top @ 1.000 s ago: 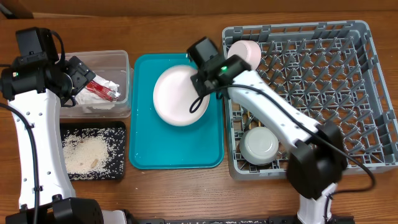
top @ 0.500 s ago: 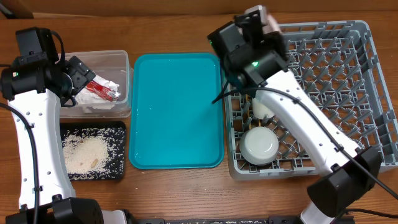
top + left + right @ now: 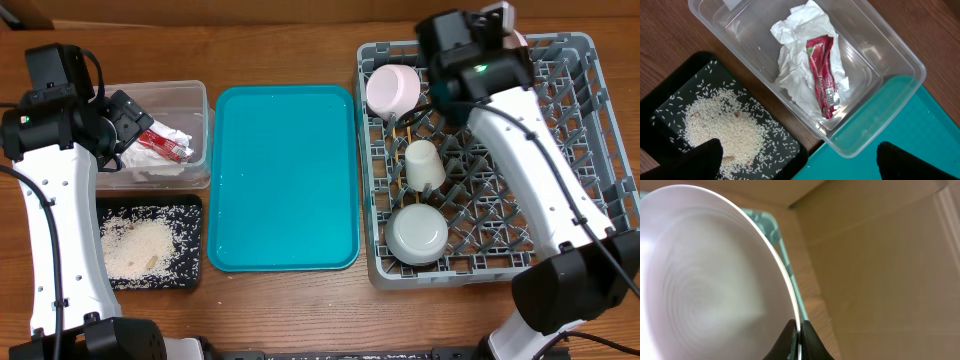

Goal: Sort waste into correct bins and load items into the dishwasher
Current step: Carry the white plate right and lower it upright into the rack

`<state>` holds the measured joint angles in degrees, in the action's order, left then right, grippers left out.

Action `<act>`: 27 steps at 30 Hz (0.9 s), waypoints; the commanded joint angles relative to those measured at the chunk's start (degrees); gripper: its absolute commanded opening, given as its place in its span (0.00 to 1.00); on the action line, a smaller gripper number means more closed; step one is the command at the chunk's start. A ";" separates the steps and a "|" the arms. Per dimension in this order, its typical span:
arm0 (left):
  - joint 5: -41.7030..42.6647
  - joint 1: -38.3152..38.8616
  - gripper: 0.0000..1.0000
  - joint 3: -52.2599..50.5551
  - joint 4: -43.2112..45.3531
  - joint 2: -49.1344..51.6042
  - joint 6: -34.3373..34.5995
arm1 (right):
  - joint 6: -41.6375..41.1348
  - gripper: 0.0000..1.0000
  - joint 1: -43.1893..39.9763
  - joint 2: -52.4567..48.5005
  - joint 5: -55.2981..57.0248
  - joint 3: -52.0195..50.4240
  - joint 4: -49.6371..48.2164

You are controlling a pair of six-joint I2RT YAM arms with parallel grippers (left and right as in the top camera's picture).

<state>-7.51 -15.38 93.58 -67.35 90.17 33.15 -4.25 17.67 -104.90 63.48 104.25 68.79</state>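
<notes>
My right gripper (image 3: 500, 24) (image 3: 799, 330) is shut on the rim of the pale pink plate (image 3: 705, 280), which it holds on edge above the back of the grey dish rack (image 3: 560, 150). In the rack sit the pink bowl (image 3: 392, 90), the cream cup (image 3: 424, 163) and the grey-green bowl (image 3: 417, 234). I cannot make out the chopsticks. My left gripper (image 3: 120, 125) (image 3: 800, 165) is open and empty above the clear tub (image 3: 192, 95) (image 3: 890, 60). The tub holds the white napkin (image 3: 800, 75) and the red sauce packet (image 3: 822, 75). The black tray (image 3: 196, 240) holds the rice (image 3: 720, 130).
The teal serving tray (image 3: 280, 180) lies between the bins and the rack. The wooden table (image 3: 290, 310) shows along the front. The right part of the rack has open rows of pegs.
My right arm lifted the pink plate off the teal tray and carried it right and back over the rack. The left arm has not moved.
</notes>
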 commanded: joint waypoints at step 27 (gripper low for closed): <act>0.07 0.76 1.00 1.03 0.09 0.48 1.16 | -0.50 0.04 -2.27 0.90 -28.24 -4.57 -0.48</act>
<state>-7.51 -14.98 93.58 -67.33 90.17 33.15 -4.23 14.76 -104.90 45.32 99.94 69.10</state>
